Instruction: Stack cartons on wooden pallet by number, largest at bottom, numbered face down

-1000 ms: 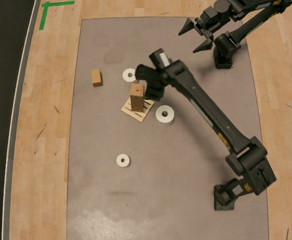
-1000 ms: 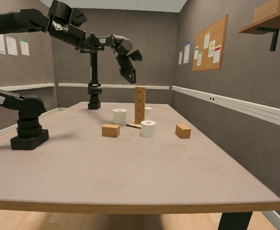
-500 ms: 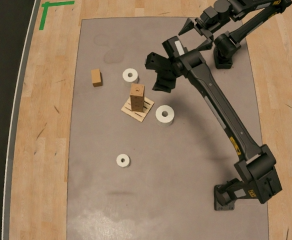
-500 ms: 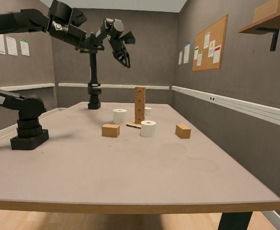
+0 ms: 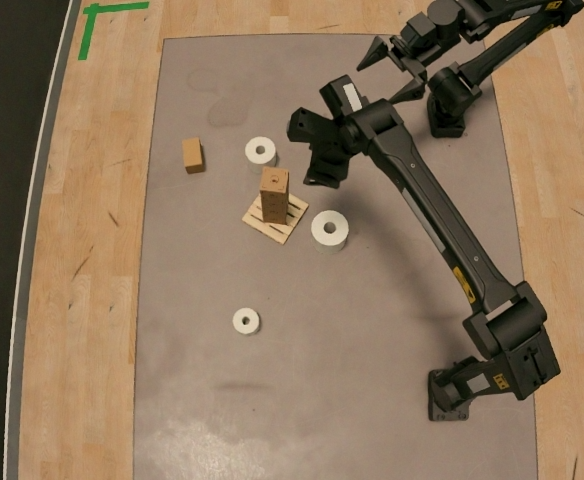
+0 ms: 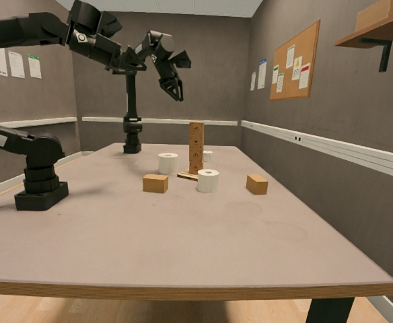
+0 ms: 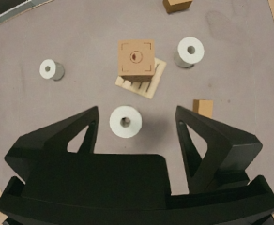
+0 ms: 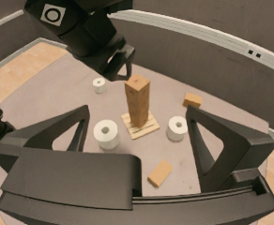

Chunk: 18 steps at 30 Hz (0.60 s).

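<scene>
Four brown cartons stand in one upright column on the slatted pallet. The column looks straight, and its base lies inside the pallet's edges. The top face bears a round mark and corner marks; the numbered faces are hidden. My left gripper is open and empty, higher than the column's top and off to its side, not touching it. My right gripper is open and empty, raised well away from the column.
White rolls stand near two sides of the pallet, apart from the column. A smaller roll stands farther off. Two plain tan blocks lie on the table; the left arm hides one in the top view.
</scene>
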Each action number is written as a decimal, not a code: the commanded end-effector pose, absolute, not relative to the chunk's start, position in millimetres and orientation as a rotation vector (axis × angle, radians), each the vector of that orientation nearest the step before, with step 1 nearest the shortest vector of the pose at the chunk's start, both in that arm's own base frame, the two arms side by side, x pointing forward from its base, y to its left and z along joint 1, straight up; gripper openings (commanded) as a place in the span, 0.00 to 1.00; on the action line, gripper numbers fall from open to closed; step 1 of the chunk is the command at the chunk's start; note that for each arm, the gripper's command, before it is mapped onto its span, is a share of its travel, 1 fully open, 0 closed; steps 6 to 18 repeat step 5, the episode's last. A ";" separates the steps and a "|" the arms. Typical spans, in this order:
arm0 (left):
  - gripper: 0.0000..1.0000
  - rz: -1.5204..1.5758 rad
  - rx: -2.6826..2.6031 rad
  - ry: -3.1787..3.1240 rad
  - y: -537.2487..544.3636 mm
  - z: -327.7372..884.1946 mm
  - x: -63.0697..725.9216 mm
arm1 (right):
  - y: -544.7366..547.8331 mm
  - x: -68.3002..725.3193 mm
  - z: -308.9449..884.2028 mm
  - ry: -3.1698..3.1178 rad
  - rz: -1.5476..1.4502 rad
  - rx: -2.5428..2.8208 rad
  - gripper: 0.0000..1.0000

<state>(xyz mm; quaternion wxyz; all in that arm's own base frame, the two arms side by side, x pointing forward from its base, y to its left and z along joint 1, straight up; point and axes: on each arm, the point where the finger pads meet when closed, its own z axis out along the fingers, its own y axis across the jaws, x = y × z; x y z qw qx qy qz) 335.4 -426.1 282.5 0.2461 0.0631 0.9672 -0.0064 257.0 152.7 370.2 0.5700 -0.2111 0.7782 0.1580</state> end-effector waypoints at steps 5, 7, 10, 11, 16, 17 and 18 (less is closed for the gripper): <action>0.79 -0.053 0.136 2.623 -422.8 300.4 339.0 | 153.4 257.7 388.9 1.796 0.374 -0.494 1.00; 0.79 -0.053 0.136 2.623 -422.8 300.4 339.0 | 153.4 257.7 388.9 1.796 0.374 -0.494 1.00; 0.79 -0.053 0.136 2.623 -422.8 300.4 339.0 | 153.4 257.7 388.9 1.796 0.374 -0.494 1.00; 0.79 -0.053 0.136 2.623 -422.8 300.4 339.0 | 153.4 257.7 388.9 1.796 0.374 -0.494 1.00; 0.79 -0.053 0.136 2.623 -422.8 300.4 339.0 | 153.4 257.7 388.9 1.796 0.374 -0.494 1.00; 0.79 -0.053 0.136 2.623 -422.8 300.4 339.0 | 153.4 257.7 388.9 1.796 0.374 -0.494 1.00; 0.79 -0.053 0.136 2.623 -422.8 300.4 339.0 | 153.4 257.7 388.9 1.796 0.374 -0.494 1.00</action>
